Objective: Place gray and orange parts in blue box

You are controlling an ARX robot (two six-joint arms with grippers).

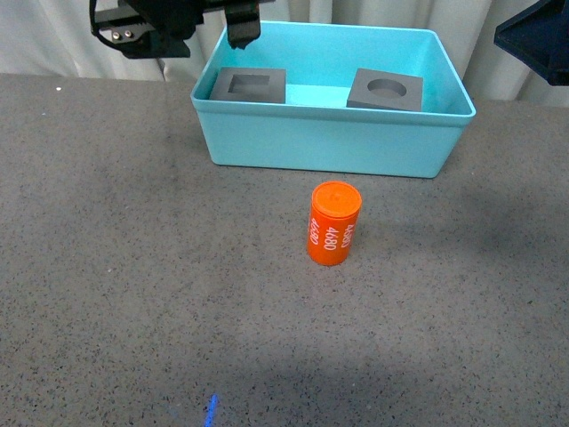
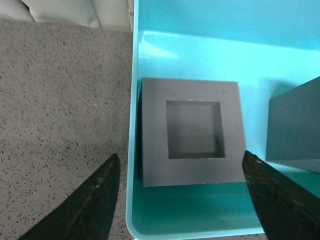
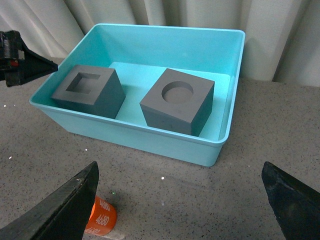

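**A:** What sits nearest the robot?

**B:** The small orange cylinder printed with white "4680" [image 1: 334, 224]. It stands upright on the speckled gray tabletop [image 1: 124, 285], just in front of the box and outside it, so I judge it is the one part left to move. The right gripper [image 3: 180, 167] hangs raised off to the right, spread wide and empty. That spread would suit closing around the cylinder's smooth round side.

**A:** And beyond it?

**B:** The large turquoise-blue plastic bin [image 1: 329, 147], glossy and rimmed, with slightly tapered walls. Both matte dark-gray cubes lie inside. The cube with a square recess [image 1: 250, 85] sits close by the left wall, and the cube with a round recess [image 1: 385, 90] sits toward the right, apart from it.

**A:** The left arm?

**B:** The left gripper [image 2: 181, 156] hovers over the square-recess cube, wide open and holding nothing, with one finger outside the bin's wall. Pale curtain folds [image 1: 53, 36] hang behind.
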